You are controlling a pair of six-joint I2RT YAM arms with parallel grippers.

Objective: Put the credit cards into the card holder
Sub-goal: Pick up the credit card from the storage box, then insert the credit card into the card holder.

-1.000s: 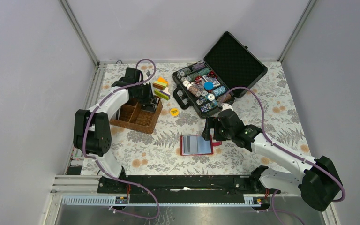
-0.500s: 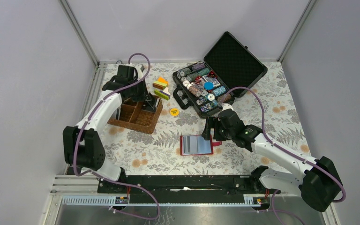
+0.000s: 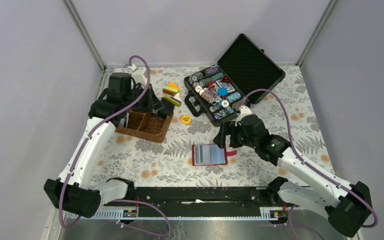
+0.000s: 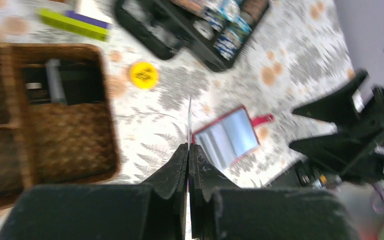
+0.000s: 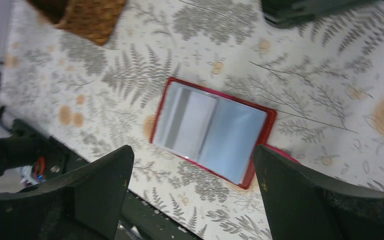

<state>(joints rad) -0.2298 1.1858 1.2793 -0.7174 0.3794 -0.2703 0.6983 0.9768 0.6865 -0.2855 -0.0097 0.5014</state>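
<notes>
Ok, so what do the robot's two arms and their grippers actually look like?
Both the left arm and right arm have white links with bulky black joints and bases. A purple cable loops along each. The left gripper and right gripper have matte black, wedge-shaped fingers. No markings are legible.

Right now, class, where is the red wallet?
In the top view the wallet lies open at the front middle of the table, nearer than the yellow chip and right of the basket.

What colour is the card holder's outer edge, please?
Red; the card holder shows best in right wrist view.
</notes>
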